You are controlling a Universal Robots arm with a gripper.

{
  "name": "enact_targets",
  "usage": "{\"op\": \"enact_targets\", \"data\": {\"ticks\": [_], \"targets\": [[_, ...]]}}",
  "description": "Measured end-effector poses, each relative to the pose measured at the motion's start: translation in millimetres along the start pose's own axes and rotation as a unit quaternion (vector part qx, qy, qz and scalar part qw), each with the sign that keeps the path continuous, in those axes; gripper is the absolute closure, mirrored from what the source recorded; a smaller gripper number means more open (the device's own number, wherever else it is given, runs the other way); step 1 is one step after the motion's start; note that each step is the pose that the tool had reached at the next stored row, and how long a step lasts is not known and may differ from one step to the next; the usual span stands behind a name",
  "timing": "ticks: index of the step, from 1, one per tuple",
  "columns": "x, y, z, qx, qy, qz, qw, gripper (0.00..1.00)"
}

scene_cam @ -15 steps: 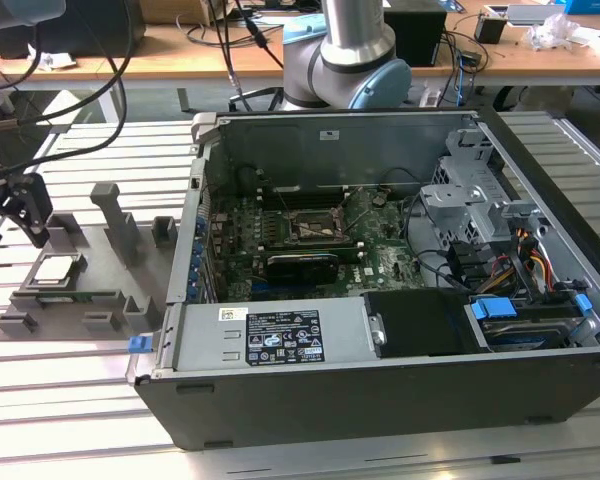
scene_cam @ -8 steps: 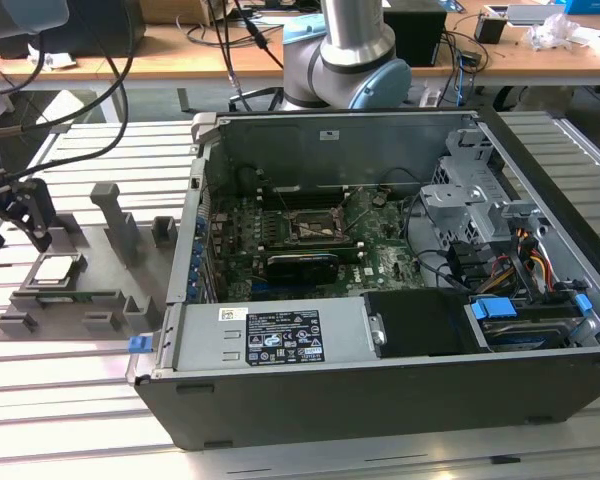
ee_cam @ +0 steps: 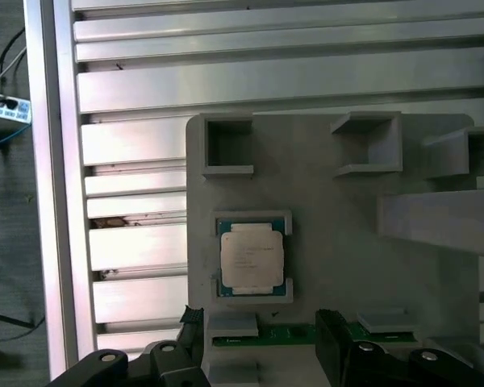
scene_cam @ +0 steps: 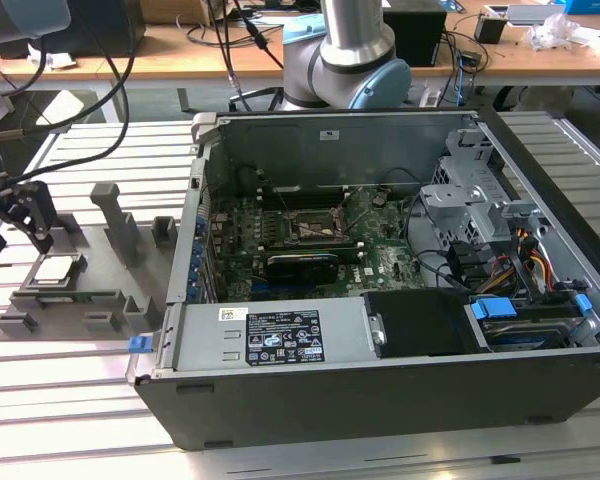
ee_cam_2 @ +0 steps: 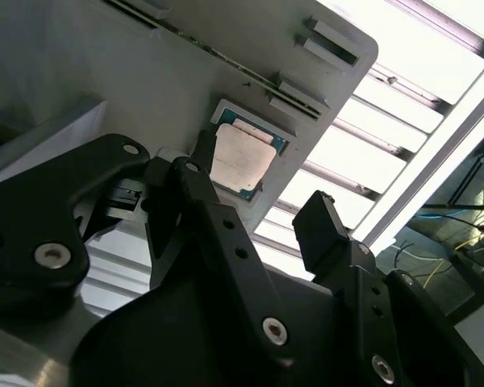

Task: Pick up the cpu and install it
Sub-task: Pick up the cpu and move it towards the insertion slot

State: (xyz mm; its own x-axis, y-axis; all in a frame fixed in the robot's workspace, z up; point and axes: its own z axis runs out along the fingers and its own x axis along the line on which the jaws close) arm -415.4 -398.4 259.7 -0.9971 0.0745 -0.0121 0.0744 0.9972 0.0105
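Note:
The cpu [scene_cam: 58,270] is a small square chip with a silver top, lying flat in a recess of the grey fixture tray [scene_cam: 85,305] at the exterior view's left. Both wrist views show the cpu [ee_cam_2: 240,158] [ee_cam: 252,258] seated in its recess. My gripper [scene_cam: 18,232] hangs just above the tray and a little off to one side of the chip. Its black fingers [ee_cam_2: 202,201] stand apart, so my gripper [ee_cam_2: 254,189] [ee_cam: 258,318] is open with nothing held between them. The dark socket frame [scene_cam: 310,228] sits on the motherboard inside the open computer case [scene_cam: 380,390].
The tray [ee_cam: 331,234] carries upright posts [scene_cam: 118,222] and small square pockets [ee_cam: 228,145] near the chip. The slatted aluminium table [scene_cam: 70,400] runs under everything. Inside the case are drive cages and cables [scene_cam: 500,250]. The arm's base [scene_cam: 350,50] stands behind the case.

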Motion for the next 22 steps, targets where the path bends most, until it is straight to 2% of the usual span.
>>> {"op": "enact_targets", "data": {"ticks": [12,22], "targets": [[0.1,-0.1,7.0,0.0000,0.0000,0.000,1.0000,0.34],[0.2,-0.2,16.1,0.0000,0.0000,0.000,1.0000,0.34]]}}
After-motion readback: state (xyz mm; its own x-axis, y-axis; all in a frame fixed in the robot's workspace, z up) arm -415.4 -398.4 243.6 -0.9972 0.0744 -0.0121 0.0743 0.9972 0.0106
